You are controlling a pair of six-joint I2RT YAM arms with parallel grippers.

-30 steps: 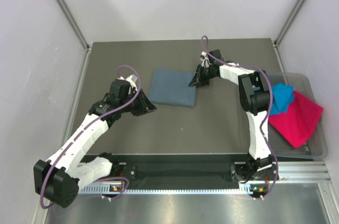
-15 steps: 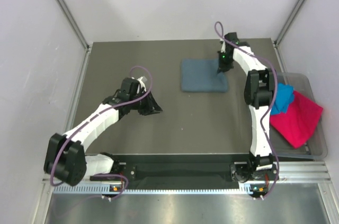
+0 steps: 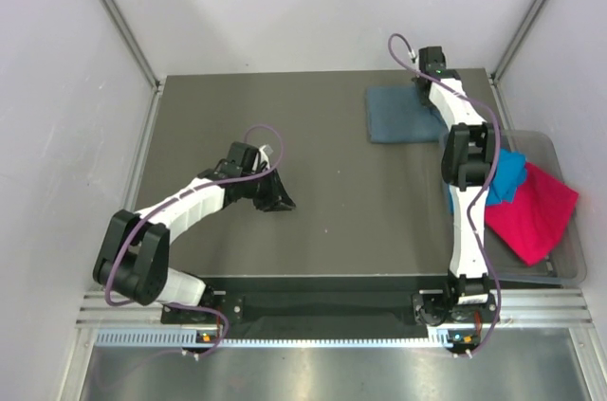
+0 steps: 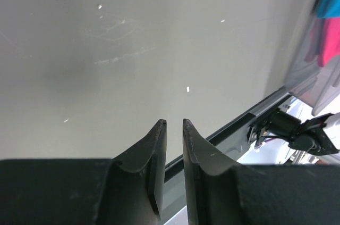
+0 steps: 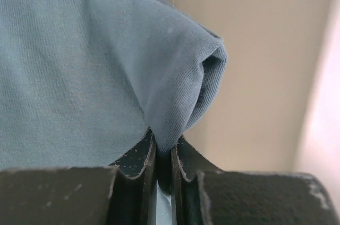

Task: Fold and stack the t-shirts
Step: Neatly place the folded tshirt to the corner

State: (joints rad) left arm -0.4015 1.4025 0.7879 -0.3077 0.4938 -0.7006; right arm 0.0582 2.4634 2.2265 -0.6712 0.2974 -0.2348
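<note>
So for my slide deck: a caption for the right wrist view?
Right tool pinching a bunched edge of the folded slate-blue t-shirt above the table.

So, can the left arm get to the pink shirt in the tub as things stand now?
Probably not easily. The left gripper sits left of the table's middle, while the pink shirt lies in the tub at the far right edge. The right arm stands between them, its gripper holding the folded grey-blue shirt.
</note>
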